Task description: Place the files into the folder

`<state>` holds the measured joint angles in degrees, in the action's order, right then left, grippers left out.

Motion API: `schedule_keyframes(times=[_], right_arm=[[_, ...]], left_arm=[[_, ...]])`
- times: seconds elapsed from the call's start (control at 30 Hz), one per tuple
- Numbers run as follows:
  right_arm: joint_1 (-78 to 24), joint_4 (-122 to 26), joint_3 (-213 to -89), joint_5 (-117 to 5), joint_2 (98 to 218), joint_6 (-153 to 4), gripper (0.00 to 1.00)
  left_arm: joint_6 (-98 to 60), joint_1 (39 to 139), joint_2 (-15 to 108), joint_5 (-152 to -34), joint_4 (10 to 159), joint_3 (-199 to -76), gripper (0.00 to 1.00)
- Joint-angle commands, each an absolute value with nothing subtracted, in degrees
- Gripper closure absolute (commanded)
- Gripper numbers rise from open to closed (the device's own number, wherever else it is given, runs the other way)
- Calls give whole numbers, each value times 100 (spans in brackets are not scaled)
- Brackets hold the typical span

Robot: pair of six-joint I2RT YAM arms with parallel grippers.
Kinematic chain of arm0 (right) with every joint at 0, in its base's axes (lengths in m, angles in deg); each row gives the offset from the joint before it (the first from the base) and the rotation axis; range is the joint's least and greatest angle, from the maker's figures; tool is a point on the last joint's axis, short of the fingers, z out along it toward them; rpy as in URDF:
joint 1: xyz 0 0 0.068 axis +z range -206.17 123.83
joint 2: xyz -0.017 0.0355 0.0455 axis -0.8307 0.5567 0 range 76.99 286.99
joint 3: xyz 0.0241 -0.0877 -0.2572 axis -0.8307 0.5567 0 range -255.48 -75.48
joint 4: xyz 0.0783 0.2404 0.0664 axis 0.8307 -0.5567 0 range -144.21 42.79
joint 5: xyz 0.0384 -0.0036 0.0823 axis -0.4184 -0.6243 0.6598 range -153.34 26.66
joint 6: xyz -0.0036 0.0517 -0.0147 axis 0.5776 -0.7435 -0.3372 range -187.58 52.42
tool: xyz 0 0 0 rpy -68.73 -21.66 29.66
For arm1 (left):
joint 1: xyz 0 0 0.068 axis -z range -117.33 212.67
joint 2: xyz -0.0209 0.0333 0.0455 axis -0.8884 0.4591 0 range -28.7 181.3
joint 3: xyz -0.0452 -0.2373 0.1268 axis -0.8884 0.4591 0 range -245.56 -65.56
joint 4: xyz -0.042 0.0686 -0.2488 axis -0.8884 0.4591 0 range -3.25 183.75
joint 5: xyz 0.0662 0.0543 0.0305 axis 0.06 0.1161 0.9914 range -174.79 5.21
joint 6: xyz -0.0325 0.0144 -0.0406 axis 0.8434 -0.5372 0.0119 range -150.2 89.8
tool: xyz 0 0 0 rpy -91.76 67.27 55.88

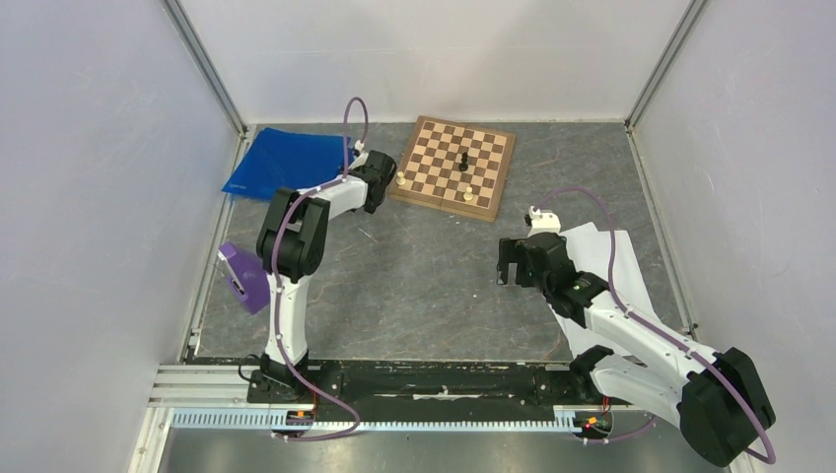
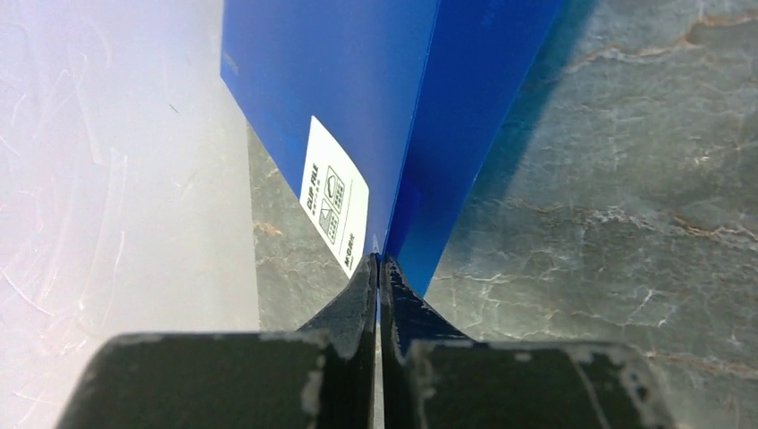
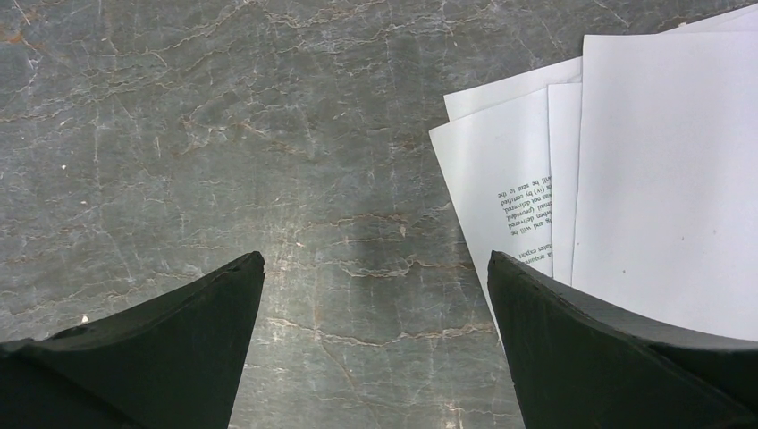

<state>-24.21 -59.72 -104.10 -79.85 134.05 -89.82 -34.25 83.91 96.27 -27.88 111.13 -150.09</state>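
Observation:
The blue folder (image 1: 286, 163) lies at the far left by the wall. In the left wrist view its glossy cover (image 2: 357, 80) stands up on edge, with a white label (image 2: 335, 201) at its near corner. My left gripper (image 1: 367, 177) is shut on that corner of the folder (image 2: 379, 261). The files (image 1: 611, 256) are loose white sheets on the table at the right; in the right wrist view they (image 3: 661, 179) are fanned out and one shows small print. My right gripper (image 1: 513, 261) is open and empty over bare table (image 3: 375, 268), with its right finger (image 3: 572, 331) at the sheets' left edge.
A wooden chessboard (image 1: 453, 168) with a few pieces lies at the back middle, right beside my left gripper. A purple object (image 1: 243, 276) sits near the left wall. White walls close in the table on three sides.

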Motion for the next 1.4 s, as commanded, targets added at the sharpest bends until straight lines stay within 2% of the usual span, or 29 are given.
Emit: schedule_keyframes(times=[0.0, 0.23, 0.77, 1.03, 1.37], right_arm=[[-2452, -5726, -10519, -7926, 13315, -8941, 1], [-2448, -5471, -10981, -7468, 13482, -9036, 1], [-2348, -4061, -12030, -5876, 15013, -10383, 2], [-1851, -3102, -12052, -6041, 16059, -11461, 2], [-1330, -2226, -12488, -6577, 17321, -12473, 1]], left_arm=[[-2844, 8411, 8763, -2773, 11673, -15511, 98], [-1645, 8799, 7577, -3489, 13001, -15408, 98], [438, 10458, 4586, -4789, 14001, -13191, 98], [1112, 10886, 3585, -5258, 14057, -12079, 98], [1320, 10996, 2913, -5542, 14124, -11591, 98]])
